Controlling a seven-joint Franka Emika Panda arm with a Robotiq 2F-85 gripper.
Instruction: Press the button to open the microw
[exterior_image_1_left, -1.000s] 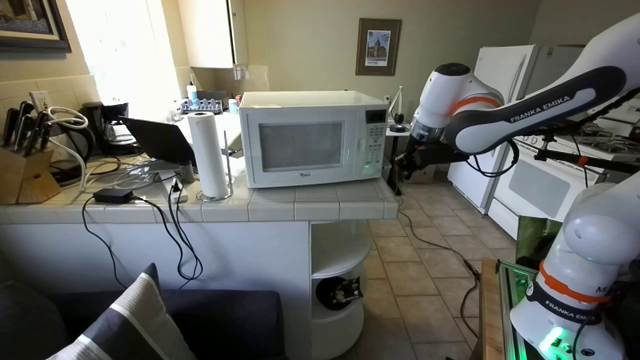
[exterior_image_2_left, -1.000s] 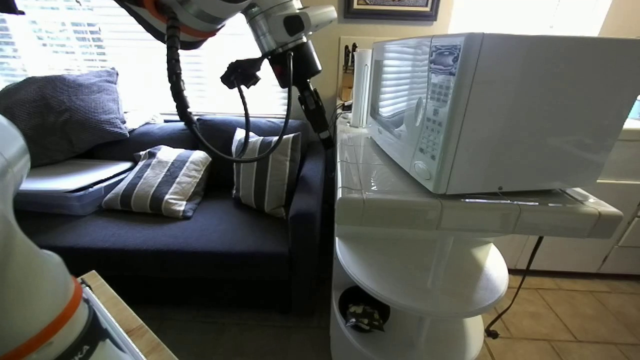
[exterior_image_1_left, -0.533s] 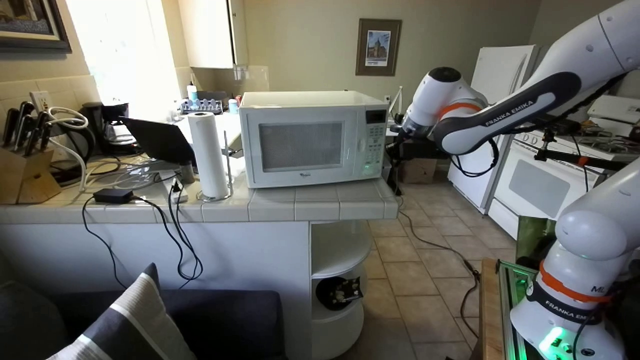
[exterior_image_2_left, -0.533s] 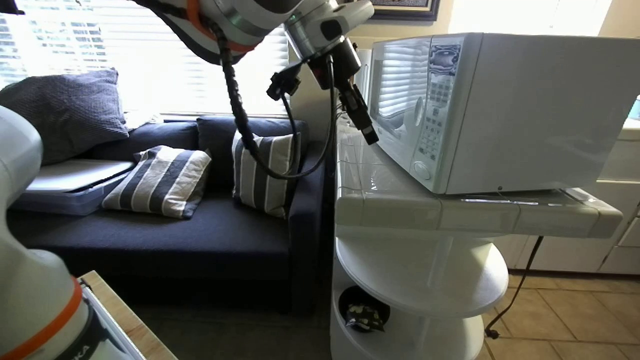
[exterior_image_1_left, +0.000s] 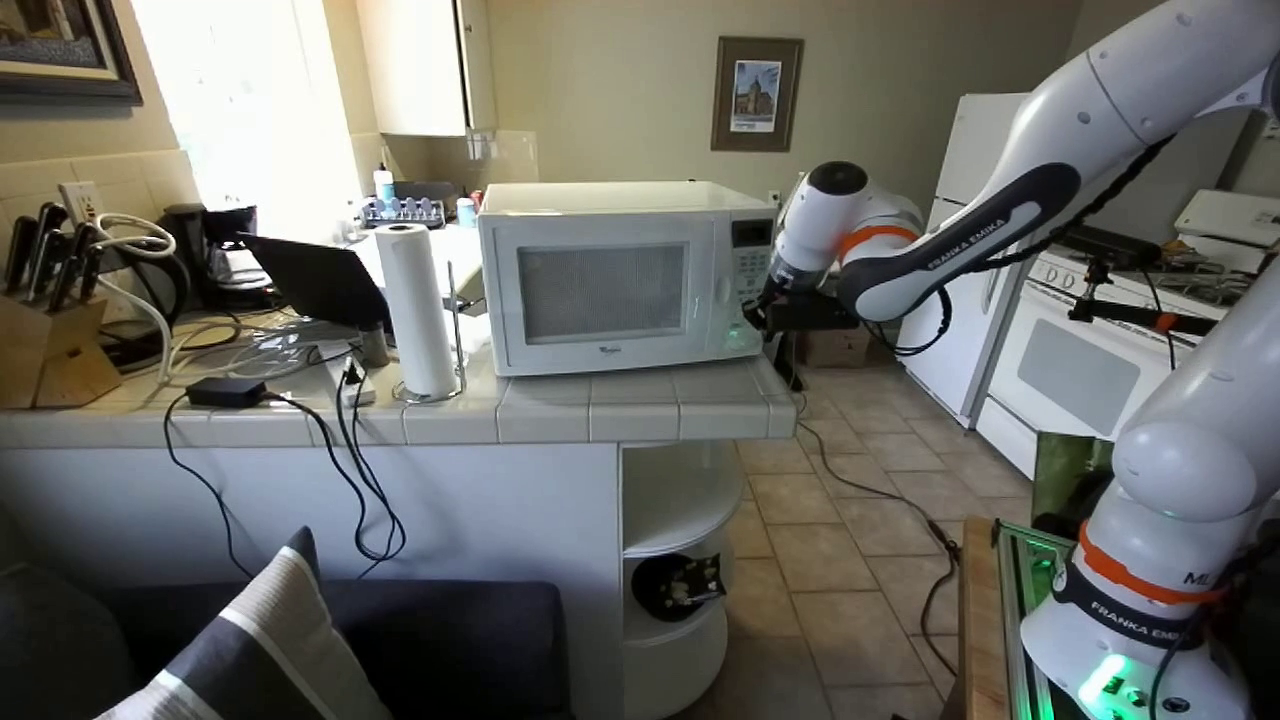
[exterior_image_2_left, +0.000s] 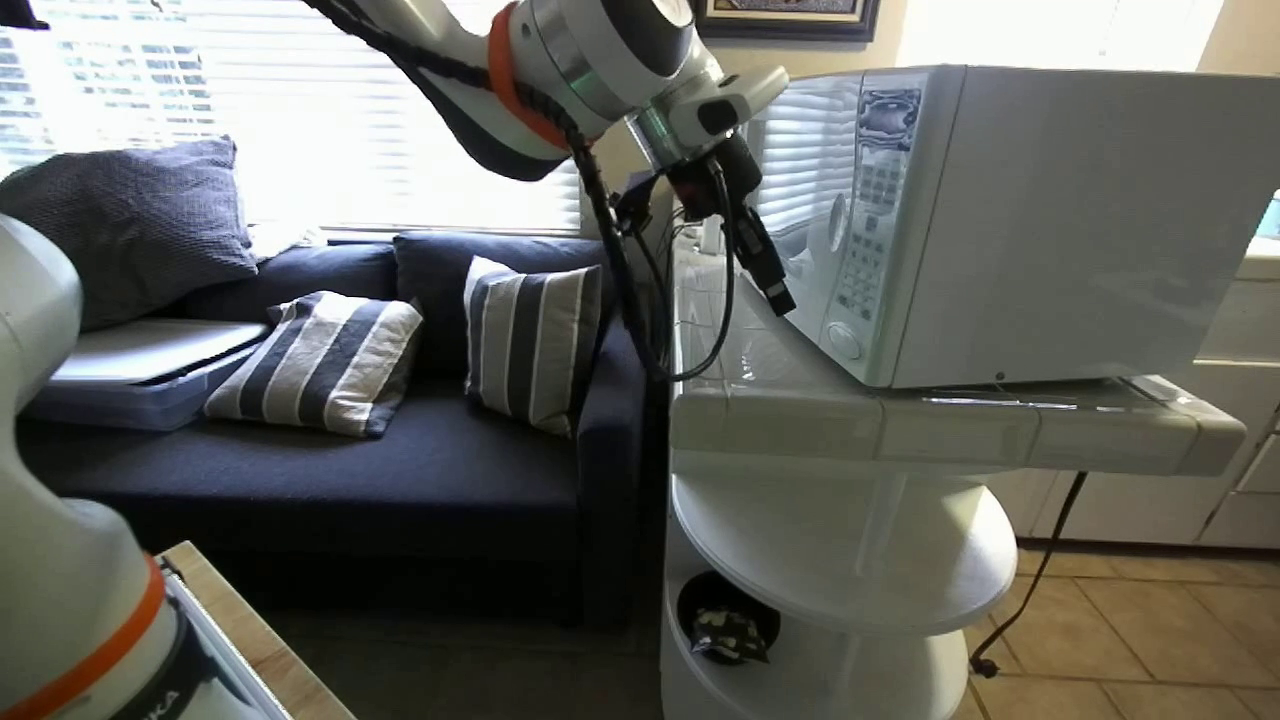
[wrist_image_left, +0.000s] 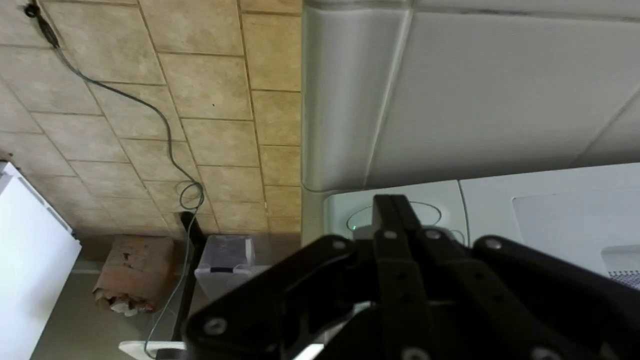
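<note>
White casing identifies the microwave (exterior_image_1_left: 625, 275), set on the tiled counter (exterior_image_1_left: 545, 425) with its door (exterior_image_1_left: 600, 310) closed. The control panel (exterior_image_2_left: 882, 190) occupies one end of the front; the round button (exterior_image_2_left: 843, 341) is located at the foot of this panel. The black claw (wrist_image_left: 393, 202) is in the narrow position, its fingers (wrist_image_left: 385, 215) lying together, and is directed obliquely downward in front of the microwave. In the wrist view the fingers cover part of the round button; in an exterior view a gap separates the two. The arm (exterior_image_1_left: 985, 240) extends in from the panel end. A paper towel roll (exterior_image_1_left: 418, 315) stands upright on the counter, near the microwave's opposite end.
</note>
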